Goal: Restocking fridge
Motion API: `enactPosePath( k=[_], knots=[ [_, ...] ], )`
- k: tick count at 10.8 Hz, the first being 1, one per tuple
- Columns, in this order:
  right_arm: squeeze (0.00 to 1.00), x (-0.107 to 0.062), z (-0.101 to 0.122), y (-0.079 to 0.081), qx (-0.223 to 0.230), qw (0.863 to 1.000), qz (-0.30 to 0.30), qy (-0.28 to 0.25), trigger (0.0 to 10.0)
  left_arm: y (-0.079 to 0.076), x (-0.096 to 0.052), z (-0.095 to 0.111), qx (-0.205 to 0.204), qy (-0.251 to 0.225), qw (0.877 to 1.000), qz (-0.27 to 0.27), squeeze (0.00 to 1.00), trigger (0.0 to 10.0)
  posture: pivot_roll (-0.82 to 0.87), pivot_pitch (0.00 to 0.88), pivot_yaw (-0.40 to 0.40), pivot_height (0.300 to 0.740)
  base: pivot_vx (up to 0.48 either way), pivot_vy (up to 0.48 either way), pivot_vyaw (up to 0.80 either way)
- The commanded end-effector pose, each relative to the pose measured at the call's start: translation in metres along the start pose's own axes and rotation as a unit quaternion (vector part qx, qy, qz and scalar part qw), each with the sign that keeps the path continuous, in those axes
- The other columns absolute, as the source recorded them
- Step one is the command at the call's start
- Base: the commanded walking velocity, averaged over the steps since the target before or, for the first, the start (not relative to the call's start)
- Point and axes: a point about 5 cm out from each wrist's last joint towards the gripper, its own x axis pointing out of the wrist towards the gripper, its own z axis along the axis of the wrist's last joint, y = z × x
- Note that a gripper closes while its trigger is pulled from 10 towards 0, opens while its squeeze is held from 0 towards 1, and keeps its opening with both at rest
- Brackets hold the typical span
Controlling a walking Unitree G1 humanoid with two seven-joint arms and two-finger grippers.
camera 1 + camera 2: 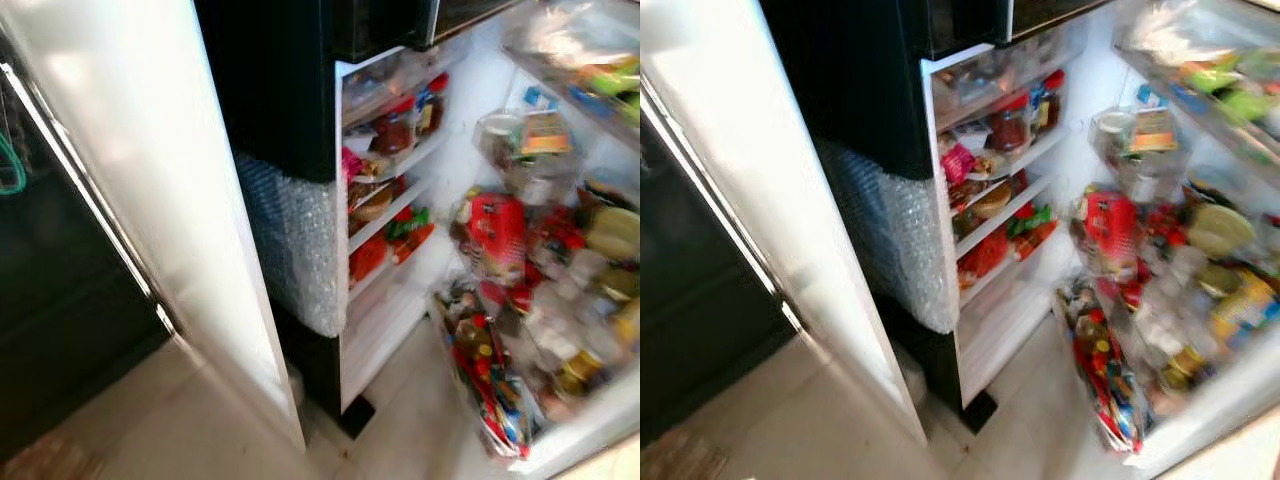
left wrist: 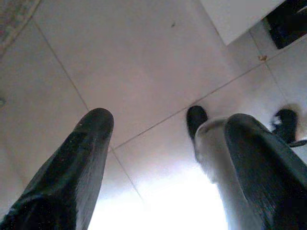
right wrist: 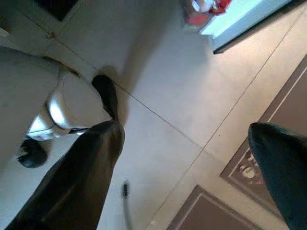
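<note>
Left claw (image 2: 168,139), fingers spread, hangs over pale tiled floor (image 2: 139,62)

blurred fridge (image 1: 390,300) packages, no readable labels, no legible text

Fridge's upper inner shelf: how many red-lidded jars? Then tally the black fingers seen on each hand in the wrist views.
Red-lidded jars: 2
Left hand fingers: 2, apart
Right hand fingers: 2, apart
Total: 6

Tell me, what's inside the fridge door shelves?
The open fridge door racks are crammed: a red packet, a clear tub, bottles and bright packets low down. It's blurry, and whatever sits behind the front items is hidden.
</note>
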Motion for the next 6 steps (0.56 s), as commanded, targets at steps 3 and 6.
enactPosePath(
  k=[3,6],
  knots=[
    [0.00,-0.0007,-0.0022,-0.0019,0.028,0.999,-0.016,-0.002,10.0,-0.0013,0.0017,0.0059,0.002,-0.006,1.000,-0.001,0.00,10.0,-0.30,0.000,0.095,0.740,0.000,0.000,0.00],
    [0.00,-0.0028,-0.0050,-0.0077,0.115,0.989,-0.090,-0.015,10.0,-0.0017,0.0020,0.0064,0.001,-0.007,1.000,0.001,0.00,10.0,-0.30,0.000,0.096,0.740,0.000,0.000,0.00]
  ],
)
